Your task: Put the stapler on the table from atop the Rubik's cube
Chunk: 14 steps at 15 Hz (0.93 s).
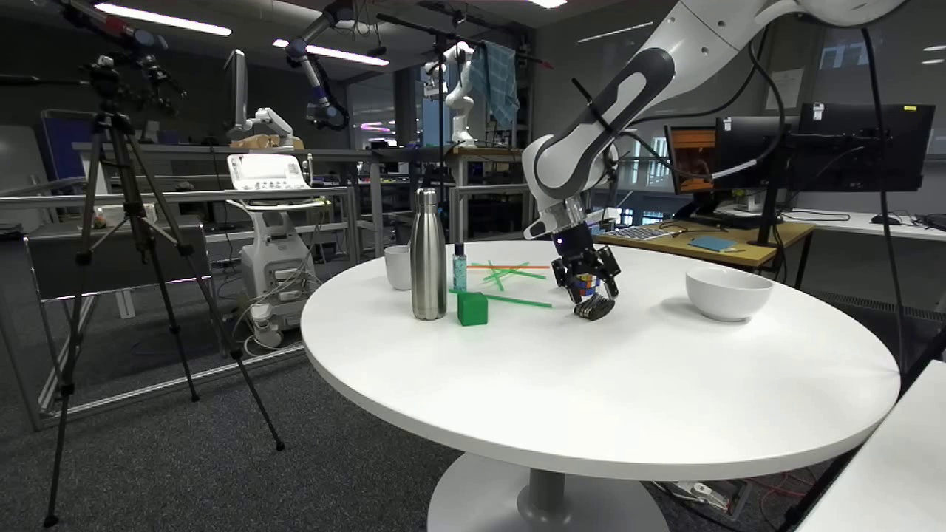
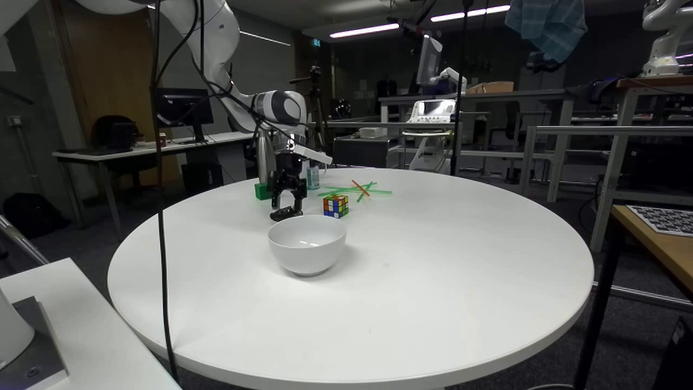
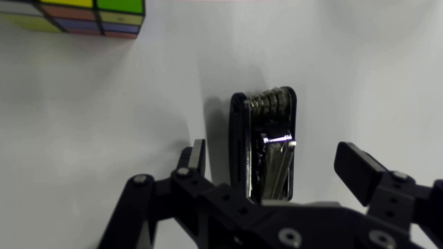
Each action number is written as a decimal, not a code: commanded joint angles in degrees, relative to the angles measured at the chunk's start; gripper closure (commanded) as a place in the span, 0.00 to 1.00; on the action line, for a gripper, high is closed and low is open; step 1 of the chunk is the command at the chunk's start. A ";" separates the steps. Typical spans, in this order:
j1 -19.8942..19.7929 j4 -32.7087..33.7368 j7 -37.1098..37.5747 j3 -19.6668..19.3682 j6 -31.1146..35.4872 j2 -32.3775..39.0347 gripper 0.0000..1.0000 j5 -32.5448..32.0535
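The stapler (image 1: 594, 307) is a small black, elongated tool with metal parts inside. It lies on the white round table (image 1: 517, 391) in both exterior views (image 2: 285, 214) and in the middle of the wrist view (image 3: 238, 138). The Rubik's cube (image 2: 335, 206) stands on the table apart from it. It is partly hidden behind my gripper in an exterior view (image 1: 587, 285) and cut off at the wrist view's top left (image 3: 86, 17). My gripper (image 3: 271, 150) is open, its fingers on either side of the stapler with gaps to both. Its lower end is hidden by the gripper.
A white bowl (image 2: 307, 244) stands near the gripper. A green block (image 1: 472, 308), a steel bottle (image 1: 429, 258), a small blue bottle (image 1: 459, 270) and a white cup (image 1: 398, 267) stand on the table. Several thin green sticks (image 1: 517, 301) and an orange stick (image 1: 510, 267) lie behind.
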 commanded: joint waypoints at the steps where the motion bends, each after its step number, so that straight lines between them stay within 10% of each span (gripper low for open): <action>1: -0.58 0.76 -0.48 0.05 -1.55 -1.28 0.00 -0.10; 14: -2.32 -0.70 2.05 -2.45 2.95 -12.59 0.00 -0.51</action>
